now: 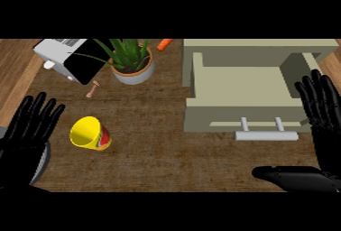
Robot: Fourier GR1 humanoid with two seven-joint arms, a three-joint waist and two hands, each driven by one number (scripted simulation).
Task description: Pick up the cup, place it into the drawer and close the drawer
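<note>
A yellow cup (90,133) with a red and green pattern lies tilted on the dark wooden counter, left of centre. The beige drawer (243,83) stands pulled out at the upper right, its inside bare, with a grey handle (266,134) at its front. My left hand (30,131) is open at the left edge, fingers up, just left of the cup and not touching it. At the right edge my right hand (320,122) is open too, fingers up beside the drawer's right side, thumb stretched left below the handle.
A potted green plant (132,61) stands at the back, left of the drawer. A white and black appliance (70,58) sits at the back left. An orange carrot (164,43) and a small pinkish item (93,89) lie near the plant.
</note>
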